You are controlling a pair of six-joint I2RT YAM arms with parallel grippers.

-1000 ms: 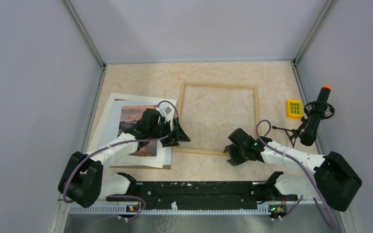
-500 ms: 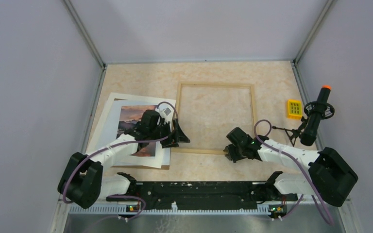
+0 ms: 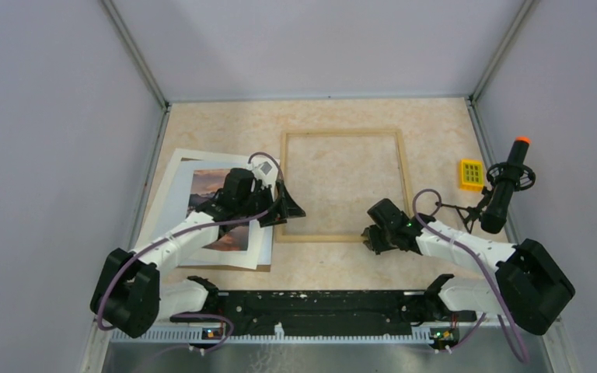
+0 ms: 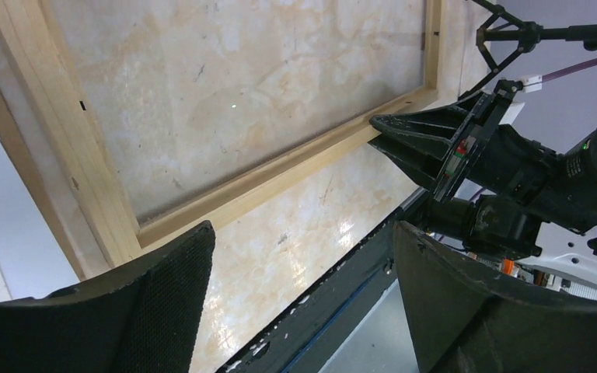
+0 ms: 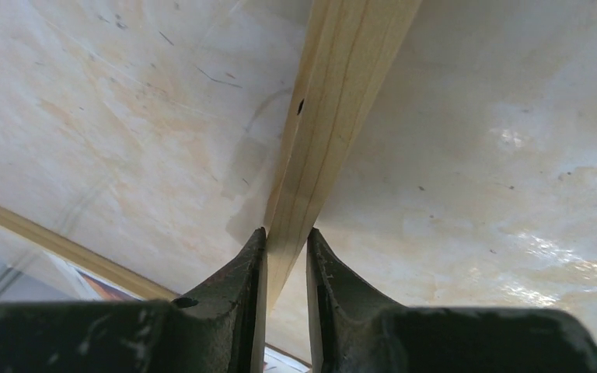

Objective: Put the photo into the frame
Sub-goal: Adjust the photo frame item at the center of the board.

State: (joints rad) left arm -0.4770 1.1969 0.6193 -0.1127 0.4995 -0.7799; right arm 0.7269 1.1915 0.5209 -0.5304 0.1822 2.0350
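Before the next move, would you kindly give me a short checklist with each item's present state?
1. Right fingers closed on the frame near rail: ok.
2. Left fingers open and empty: ok.
3. Photo inside the frame: not ok; it lies to the frame's left, partly under the left arm.
4. Frame's near-left corner clear of the white sheet under the photo: cannot tell.
5. Frame opening free of objects: ok.
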